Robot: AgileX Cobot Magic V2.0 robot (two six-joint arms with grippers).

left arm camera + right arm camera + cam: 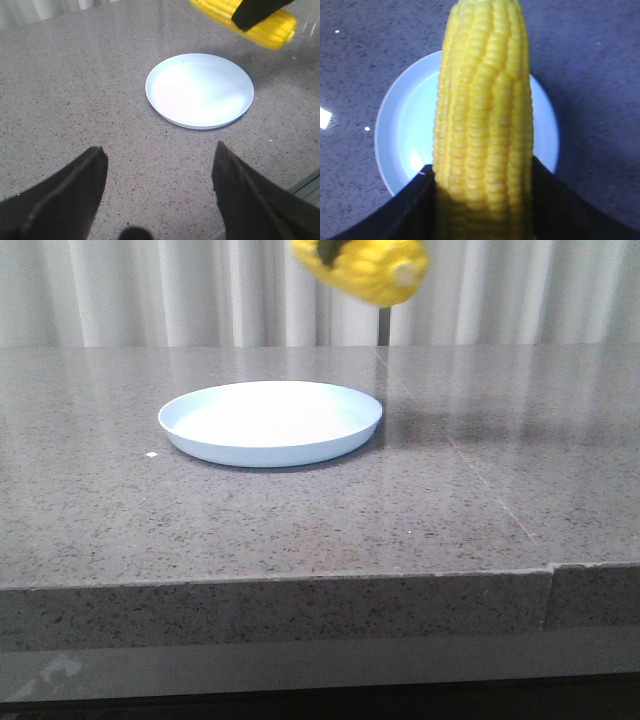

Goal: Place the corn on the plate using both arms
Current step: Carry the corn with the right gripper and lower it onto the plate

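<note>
The yellow corn hangs high above the table's back, over the right rim of the plate, with its pale cut end to the right. My right gripper is shut on it; a black finger crosses the cob. In the right wrist view the corn fills the middle between the two black fingers, with the plate below it. In the left wrist view the left gripper is open and empty above bare table, short of the plate; the corn shows beyond it.
The plate is empty and sits mid-table on a grey speckled stone top. A small white speck lies left of the plate. A seam in the table runs to the right. White curtains hang behind.
</note>
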